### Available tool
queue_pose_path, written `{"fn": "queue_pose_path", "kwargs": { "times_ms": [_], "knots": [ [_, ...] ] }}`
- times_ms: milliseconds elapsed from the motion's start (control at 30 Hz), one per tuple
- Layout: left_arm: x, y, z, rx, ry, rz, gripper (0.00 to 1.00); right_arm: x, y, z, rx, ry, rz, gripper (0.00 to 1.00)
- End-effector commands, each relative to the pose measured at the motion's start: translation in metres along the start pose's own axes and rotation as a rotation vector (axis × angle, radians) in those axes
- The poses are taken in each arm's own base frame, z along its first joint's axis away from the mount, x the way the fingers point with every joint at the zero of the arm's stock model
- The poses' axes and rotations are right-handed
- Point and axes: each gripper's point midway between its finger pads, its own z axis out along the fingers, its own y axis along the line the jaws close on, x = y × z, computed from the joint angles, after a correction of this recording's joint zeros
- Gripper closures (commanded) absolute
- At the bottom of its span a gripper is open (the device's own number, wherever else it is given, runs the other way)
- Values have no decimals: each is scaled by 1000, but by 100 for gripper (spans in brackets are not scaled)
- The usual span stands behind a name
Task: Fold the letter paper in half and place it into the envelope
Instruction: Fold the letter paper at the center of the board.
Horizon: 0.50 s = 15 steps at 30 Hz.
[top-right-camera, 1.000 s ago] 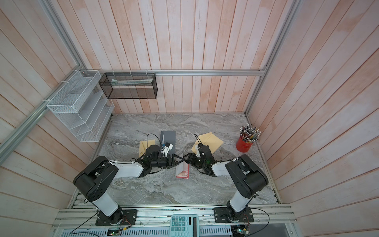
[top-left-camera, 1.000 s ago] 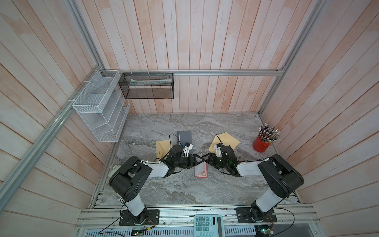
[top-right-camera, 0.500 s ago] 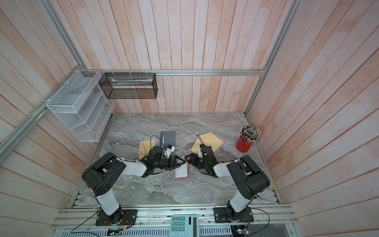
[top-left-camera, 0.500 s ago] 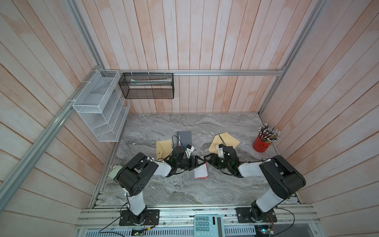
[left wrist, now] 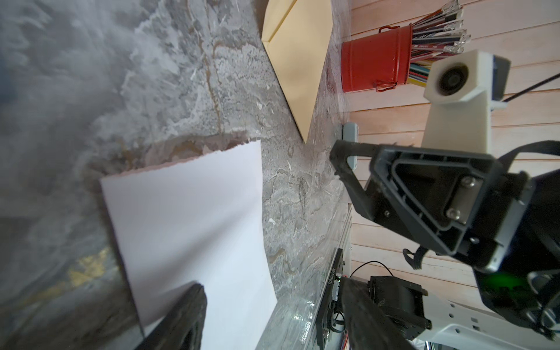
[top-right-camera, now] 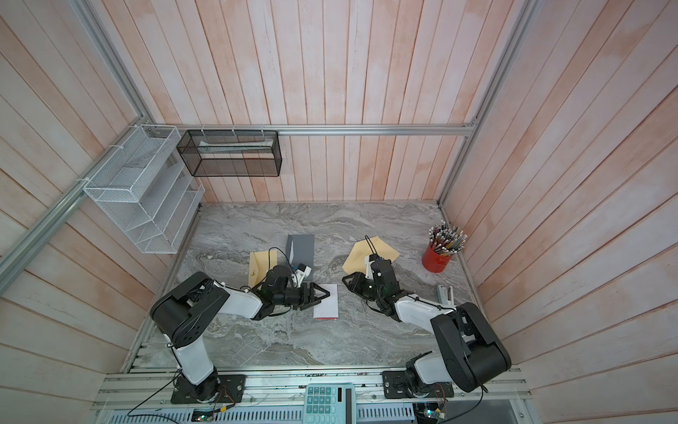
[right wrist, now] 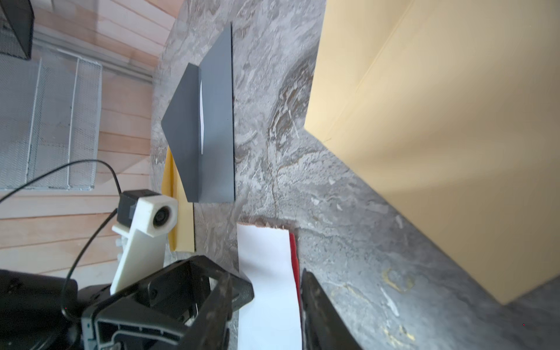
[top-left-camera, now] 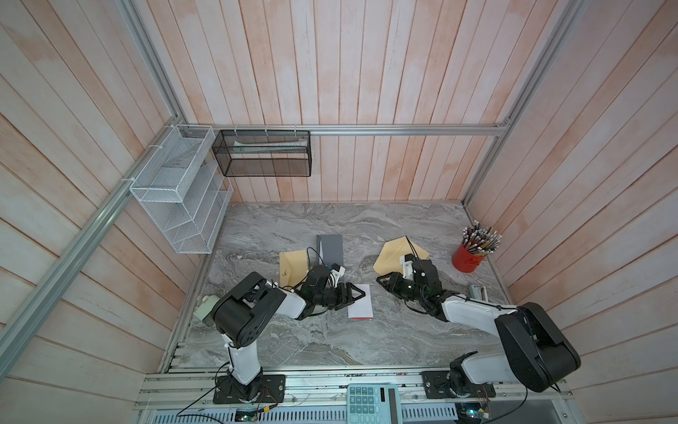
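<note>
The letter paper [top-left-camera: 361,308] [top-right-camera: 326,306] lies folded flat mid-table, white side up, with a red strip at its near edge. My left gripper [top-left-camera: 362,293] [left wrist: 272,318] is open at the paper's left side; one finger [left wrist: 181,315] rests over the sheet [left wrist: 188,227] and the other hangs past its edge. My right gripper [top-left-camera: 380,281] [right wrist: 263,321] hovers right of the paper, clear of it, jaws apart and empty. A grey envelope [top-left-camera: 329,249] with its flap up, a yellow envelope [top-left-camera: 292,266] and another yellow envelope [top-left-camera: 398,253] lie behind.
A red cup of pencils [top-left-camera: 469,257] stands at the right wall, with a small grey tool [top-left-camera: 477,292] in front of it. A white wire rack [top-left-camera: 179,205] and a black mesh basket [top-left-camera: 262,154] hang on the walls. A calculator [top-left-camera: 368,403] sits at the front rail.
The paper's raised reddish half has come down, so it now lies flat and white. My right gripper has drawn back to the right off the paper and narrowed. The left gripper came down a little.
</note>
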Motion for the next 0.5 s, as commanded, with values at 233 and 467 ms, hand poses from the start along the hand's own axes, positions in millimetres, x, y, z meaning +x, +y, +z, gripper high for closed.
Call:
{"fn": "queue_pose_path", "kwargs": {
  "times_ms": [233,467],
  "knots": [
    [0,0,-4,10,-15,6,29,56,3,28,-5,155,6,70],
    [-14,-30,-14,54,-46,57,29,67,-16,35,37,189,22,74]
  ]
}}
